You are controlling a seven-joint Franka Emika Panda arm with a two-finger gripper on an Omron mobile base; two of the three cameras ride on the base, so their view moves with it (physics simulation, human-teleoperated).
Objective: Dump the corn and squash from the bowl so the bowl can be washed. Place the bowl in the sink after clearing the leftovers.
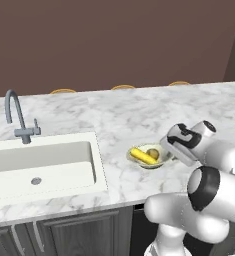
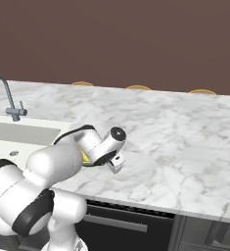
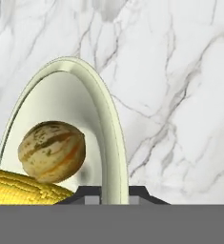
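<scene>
The pale cream-green bowl [image 1: 161,159] rests on the marble counter to the right of the sink [image 1: 84,160]. Inside it lie the yellow corn [image 1: 143,156] and the round brownish-olive squash [image 1: 153,153]. My gripper [image 1: 169,155] reaches down at the bowl's right rim. In the hand view, the bowl [image 3: 85,105] is seen from above, with the squash [image 3: 51,151] above the corn [image 3: 23,189]. There my gripper [image 3: 114,194] is shut on the bowl's thin rim, one dark fingertip on each side. From the right base camera, my arm hides most of the bowl; a sliver of corn [image 2: 85,156] shows.
A grey gooseneck faucet [image 1: 18,117] stands behind the white sink basin, whose drain [image 1: 36,181] is near the front. Bare marble counter [image 1: 139,115] stretches beyond and to the right of the bowl. Wooden stool tops [image 1: 123,87] peek over the far edge.
</scene>
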